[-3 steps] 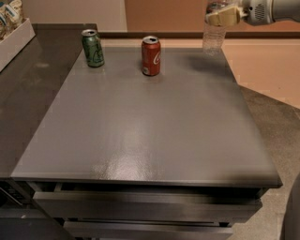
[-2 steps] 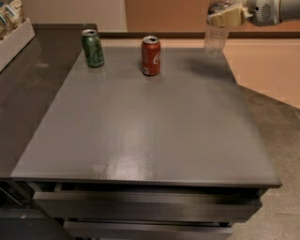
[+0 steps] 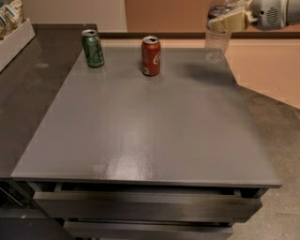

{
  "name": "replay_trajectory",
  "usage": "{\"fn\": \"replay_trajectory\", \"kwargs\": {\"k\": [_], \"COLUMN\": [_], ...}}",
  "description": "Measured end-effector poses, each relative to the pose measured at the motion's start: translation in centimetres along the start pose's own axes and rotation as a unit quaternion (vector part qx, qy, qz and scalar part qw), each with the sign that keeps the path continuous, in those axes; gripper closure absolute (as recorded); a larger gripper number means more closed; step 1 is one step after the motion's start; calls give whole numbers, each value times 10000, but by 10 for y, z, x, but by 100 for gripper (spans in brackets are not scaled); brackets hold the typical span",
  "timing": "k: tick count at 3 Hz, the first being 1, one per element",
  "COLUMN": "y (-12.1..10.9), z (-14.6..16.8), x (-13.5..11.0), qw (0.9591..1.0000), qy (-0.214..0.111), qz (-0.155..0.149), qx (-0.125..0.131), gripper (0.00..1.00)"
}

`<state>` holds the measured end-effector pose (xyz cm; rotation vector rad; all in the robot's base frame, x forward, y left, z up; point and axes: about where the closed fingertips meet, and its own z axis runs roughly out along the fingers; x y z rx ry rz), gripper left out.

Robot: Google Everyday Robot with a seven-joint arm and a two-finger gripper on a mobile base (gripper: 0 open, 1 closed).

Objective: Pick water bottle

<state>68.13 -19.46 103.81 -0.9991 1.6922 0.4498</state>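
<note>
Gripper (image 3: 226, 21): at the top right of the camera view, at the end of a grey arm (image 3: 274, 13) coming in from the right edge; cream pads pinched on the upper part of the water bottle
Water bottle (image 3: 216, 47): clear, upright, held in the pincer, its ribbed lower body hanging straight below the pads; base at the far right corner of the tabletop, contact with the surface not clear
Tabletop (image 3: 150, 131): grey, smooth, spreading below the pincer and toward the camera, with a dull sheen near the front edge
Red soda can (image 3: 151, 55): upright on the tabletop, leftward of the pincer and lower, well apart from the bottle
Green soda can (image 3: 93, 48): upright, farther leftward than the red one, near the far left edge of the tabletop
Drawers (image 3: 145, 204): under the front edge, far below the pincer, the upper one pulled slightly out
Dark counter (image 3: 33, 93): beside the tabletop, on the side away from the pincer
White box (image 3: 16, 42): on that counter at the view's left edge, farthest from the pincer
</note>
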Motion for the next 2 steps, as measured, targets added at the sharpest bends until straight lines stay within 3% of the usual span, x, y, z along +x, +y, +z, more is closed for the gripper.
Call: {"fn": "replay_trajectory", "kwargs": {"k": [1,2], "y": [16,17], "z": [-16,-16], "x": [-17,-18], "qw": [9995,9995], "qy": [-75,-78], "qz": [-306,-318], "qx": [-54,-54], "gripper": [100,100]}}
